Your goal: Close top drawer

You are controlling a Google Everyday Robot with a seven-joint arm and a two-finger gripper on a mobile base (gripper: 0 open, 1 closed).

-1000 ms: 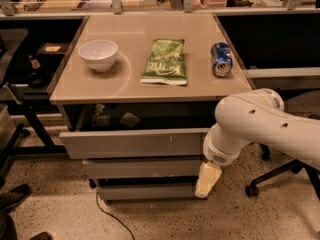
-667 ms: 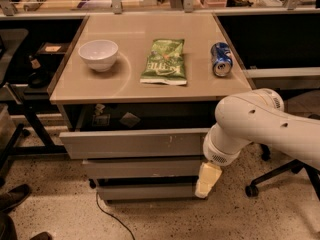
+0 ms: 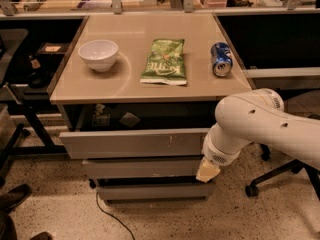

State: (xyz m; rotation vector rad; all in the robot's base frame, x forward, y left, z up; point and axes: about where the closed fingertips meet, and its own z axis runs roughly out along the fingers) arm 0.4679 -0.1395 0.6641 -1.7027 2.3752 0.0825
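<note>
The top drawer (image 3: 135, 143) is a wide grey metal drawer with a plain front and small white scuffs. It stands pulled out from under the beige tabletop (image 3: 130, 86). Paper scraps and a card (image 3: 129, 119) lie inside it. My white arm (image 3: 250, 124) comes in from the right. My gripper (image 3: 207, 171) hangs at the arm's end, a cream-coloured tip pointing down. It is at the right end of the drawer stack, just below the top drawer's front and in front of the second drawer.
On the tabletop are a white bowl (image 3: 98, 54), a green chip bag (image 3: 165, 61) and a blue soda can (image 3: 221, 59) lying on its side. Two narrower drawer fronts (image 3: 140, 168) sit below. A chair base (image 3: 270, 176) is at the right and a cable (image 3: 107, 216) lies on the floor.
</note>
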